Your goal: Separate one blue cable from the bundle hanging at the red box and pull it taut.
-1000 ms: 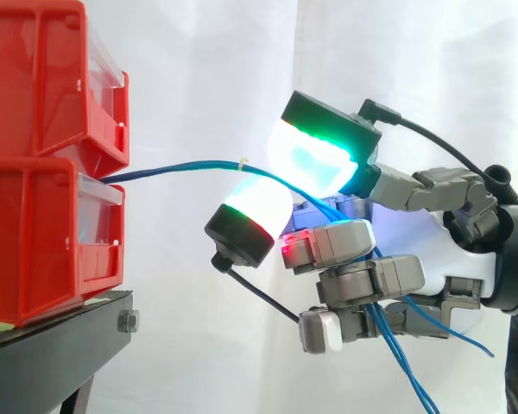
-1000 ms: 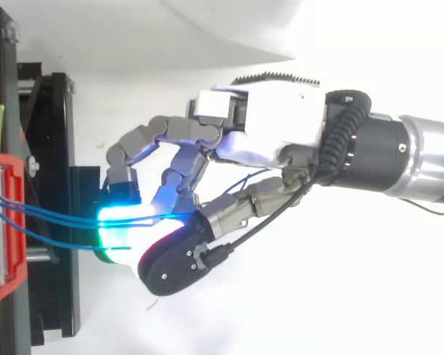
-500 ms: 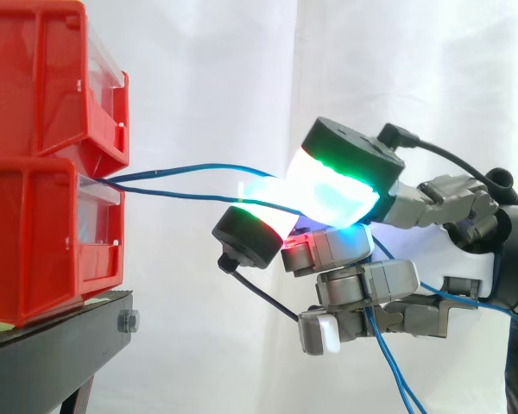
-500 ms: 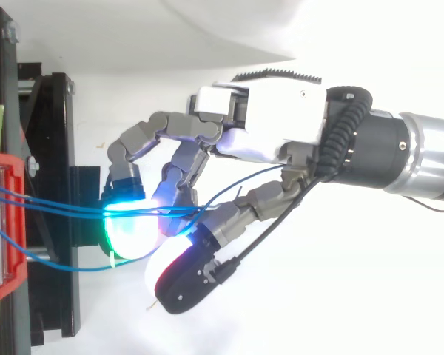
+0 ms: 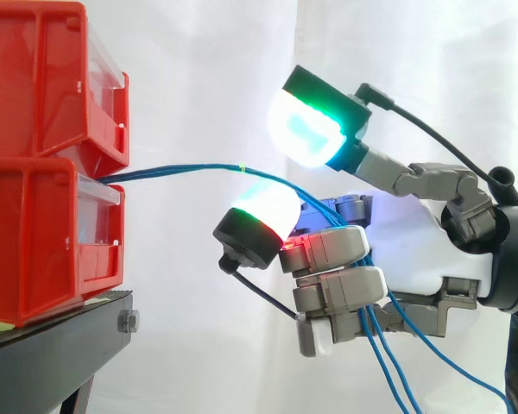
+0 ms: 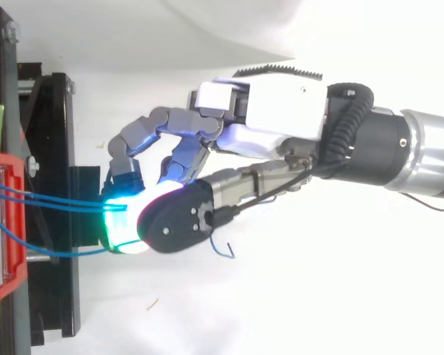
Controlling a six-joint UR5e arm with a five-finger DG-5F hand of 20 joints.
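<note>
Several thin blue cables point(image 5: 198, 168) leave the gap between the two stacked red bins point(image 5: 43, 233) and run right in a shallow arc to my hand point(image 5: 397, 250). They pass over the lower glowing fingertip pad point(image 5: 263, 211), go in behind the curled fingers point(image 5: 332, 250), and their tails point(image 5: 388, 371) hang down below the hand. The green and cyan pad point(image 5: 315, 129) stands raised, clear above the cables. From above, two cables point(image 6: 52, 203) run fairly straight to the hand point(image 6: 281, 111), while one point(image 6: 52, 254) sags in a loop nearer the front.
The bins sit on a black stand point(image 5: 52, 345) at the left, and its frame point(image 6: 55, 148) lies under the cables in the top view. A white curtain hangs behind. One loose cable end point(image 6: 226, 251) pokes out beside the hand.
The green pad has lifted away from the lower pad, which it was pressed near half a second ago. The two spread cable strands in the side view have come back together.
</note>
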